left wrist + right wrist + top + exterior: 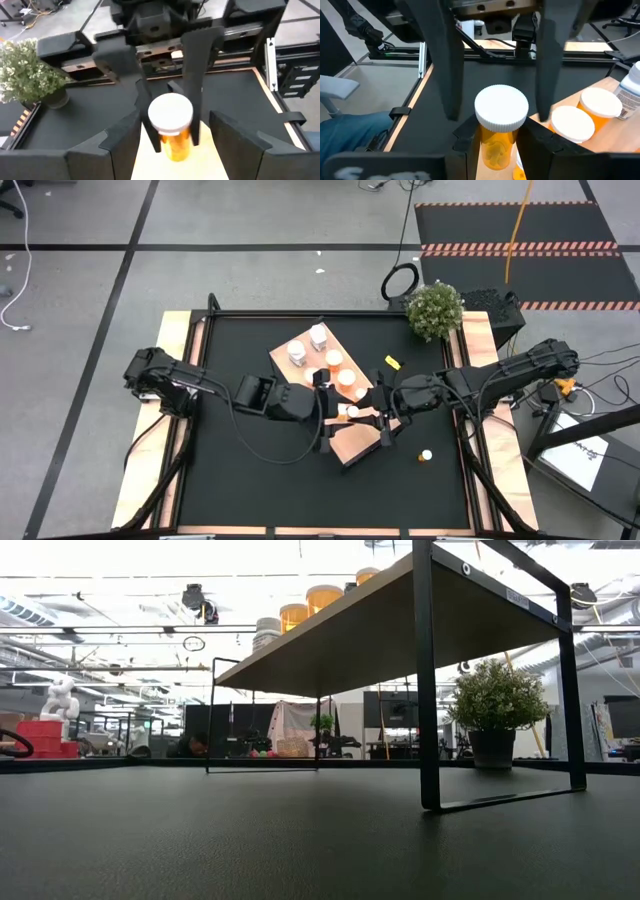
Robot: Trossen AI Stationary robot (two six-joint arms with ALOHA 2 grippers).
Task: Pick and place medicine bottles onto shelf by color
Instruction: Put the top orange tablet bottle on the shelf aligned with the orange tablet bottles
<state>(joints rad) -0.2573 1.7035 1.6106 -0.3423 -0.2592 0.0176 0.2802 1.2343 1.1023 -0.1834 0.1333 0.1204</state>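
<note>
right gripper (492, 145) — clamps orange bottle (496, 132) | left gripper (170, 150) — flanking, apart

Matt light-wood shelf (352, 442), translucent glossy orange bottle (496, 145).

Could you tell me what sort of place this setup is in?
Probably a robotics lab or workshop: two arms share a black table, cables trail over the floor, and workbenches with equipment fill the open hall behind.

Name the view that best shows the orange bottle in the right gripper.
Right wrist view: the orange bottle, cap and body, sits in the right gripper. Left wrist view shows it partly behind its fingers; high view, a speck; low view, not identifiable.
</note>
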